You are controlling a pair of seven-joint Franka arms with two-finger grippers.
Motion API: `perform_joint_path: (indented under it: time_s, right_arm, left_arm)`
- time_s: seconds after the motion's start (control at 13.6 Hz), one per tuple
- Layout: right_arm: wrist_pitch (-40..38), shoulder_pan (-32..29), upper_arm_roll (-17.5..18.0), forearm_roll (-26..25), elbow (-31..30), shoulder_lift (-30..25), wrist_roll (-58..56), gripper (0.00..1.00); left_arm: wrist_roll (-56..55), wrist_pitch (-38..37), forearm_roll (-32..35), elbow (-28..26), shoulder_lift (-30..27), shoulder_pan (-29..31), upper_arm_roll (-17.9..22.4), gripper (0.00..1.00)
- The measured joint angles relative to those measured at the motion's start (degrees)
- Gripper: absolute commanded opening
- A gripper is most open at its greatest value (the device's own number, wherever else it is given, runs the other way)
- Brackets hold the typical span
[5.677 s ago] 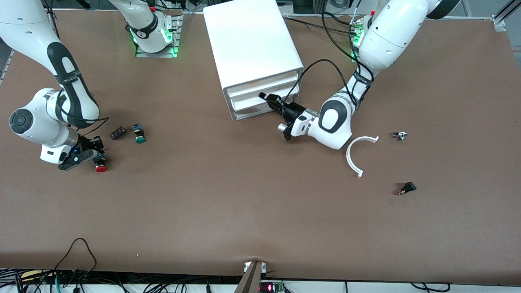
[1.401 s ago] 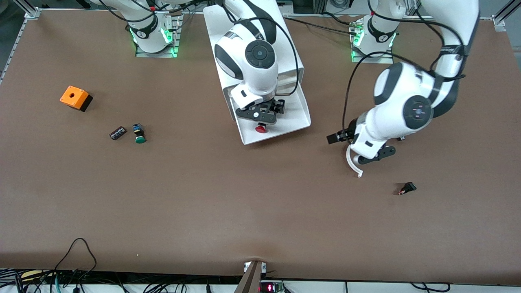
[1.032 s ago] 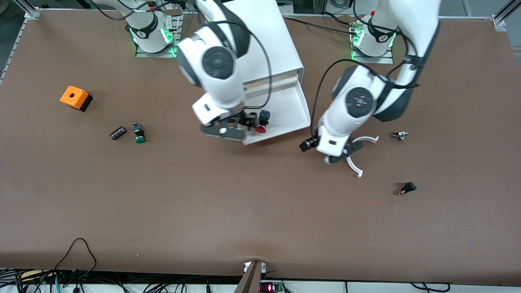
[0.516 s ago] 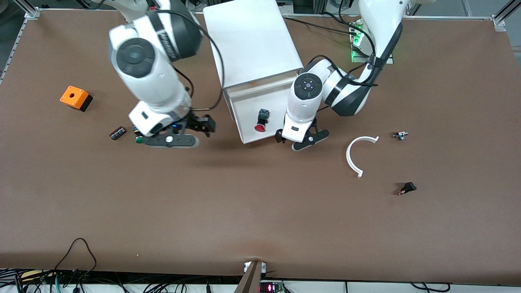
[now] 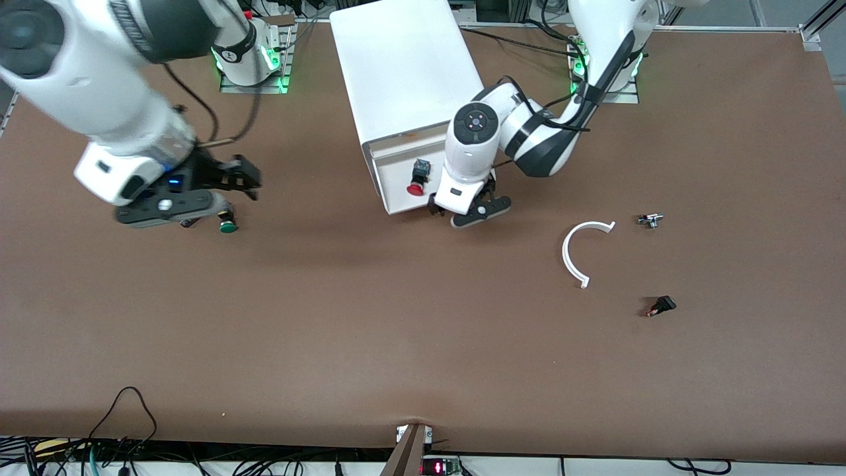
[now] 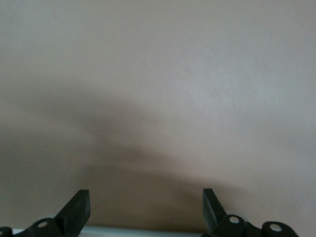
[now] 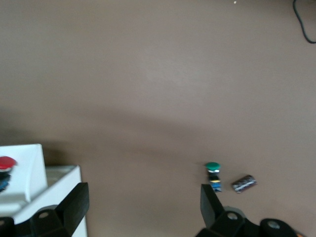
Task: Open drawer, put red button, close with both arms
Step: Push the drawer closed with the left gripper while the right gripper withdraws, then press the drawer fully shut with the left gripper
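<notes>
We saw the red button (image 5: 416,182) lying in the drawer (image 5: 400,198), which stood partly pulled out of the white cabinet (image 5: 406,69). The left claw (image 5: 470,213) sat right at the drawer's front edge, fingers spread, nothing in them. The right claw (image 5: 198,192) hung over the surface (image 5: 396,330) toward the right arm's end, spread and empty, above a green-capped button (image 5: 227,225) and a small dark part (image 7: 244,183) beside it. Toward the left arm's end we spotted a white curved piece (image 5: 604,227), a small metal part (image 5: 651,219) and a black switch (image 5: 662,305), all well apart from the drawer.
</notes>
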Motion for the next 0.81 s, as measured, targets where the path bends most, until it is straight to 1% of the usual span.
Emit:
perform_joint_path:
  time_s: [0.07,0.22,0.29,0.52,0.66,0.81]
  right_arm:
    - [-0.68,-1.45,-0.41,0.08,-1.16,-1.04,-2.81,1.00]
    - [-2.56,-5.04,0.16,0.24,-2.67,-2.80,-7.00,1.00]
    - [-3.61,-7.38,1.45,0.23,-3.04,-3.63,-8.54,1.00]
    - [-4.80,-16.48,7.06,0.11,-5.27,-7.11,-14.83,1.00]
    - [-4.83,-20.39,8.25,-1.03,-7.99,-10.12,-17.43,1.00]
    - [-4.61,-21.82,8.99,-2.72,-10.97,-13.15,-18.29,1.00]
  left_arm:
    - [-0.07,-0.09,-0.35,-0.04,0.09,-0.17,-0.74,1.00]
    - [-0.27,-0.47,-0.46,-0.31,0.37,-0.26,-2.41,1.00]
    - [-0.43,-0.64,-0.47,-0.51,0.52,-0.28,-3.31,1.00]
    - [-2.15,-1.03,-0.49,-0.99,0.79,-0.36,-6.09,1.00]
    - [-2.69,-1.20,-0.50,-1.08,0.99,-0.41,-7.43,1.00]
    - [-2.68,-1.21,-0.50,-1.07,1.19,-0.23,-7.66,1.00]
